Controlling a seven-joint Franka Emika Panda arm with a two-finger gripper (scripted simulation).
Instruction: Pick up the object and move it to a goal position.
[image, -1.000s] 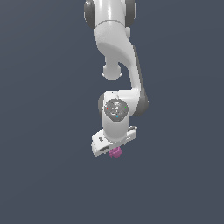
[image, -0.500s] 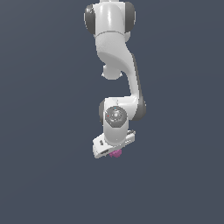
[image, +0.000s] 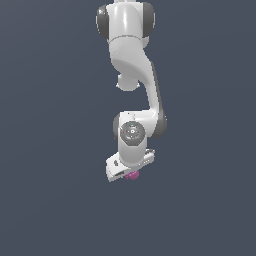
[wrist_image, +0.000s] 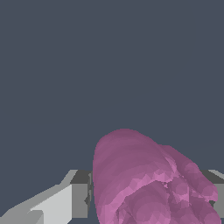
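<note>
In the wrist view we see the object (wrist_image: 148, 183) right up close, a lumpy magenta mass filling the space between the two fingers (wrist_image: 72, 200). One grey-and-white finger shows beside it on one side, and the dark tip of the other peeks out on the opposite side, both pressed against its bumpy surface, so we read the gripper (wrist_image: 148, 197) as clamped on the object. Beyond it we see only plain dark grey-blue ground.

In the exterior view we see the gripper (image: 131, 173) pointing down at the end of the white arm (image: 135, 75), with the object (image: 132, 175) as a small pink spot poking out just under the hand. The arm rises from there to its grey-capped shoulder at the top of the frame.
</note>
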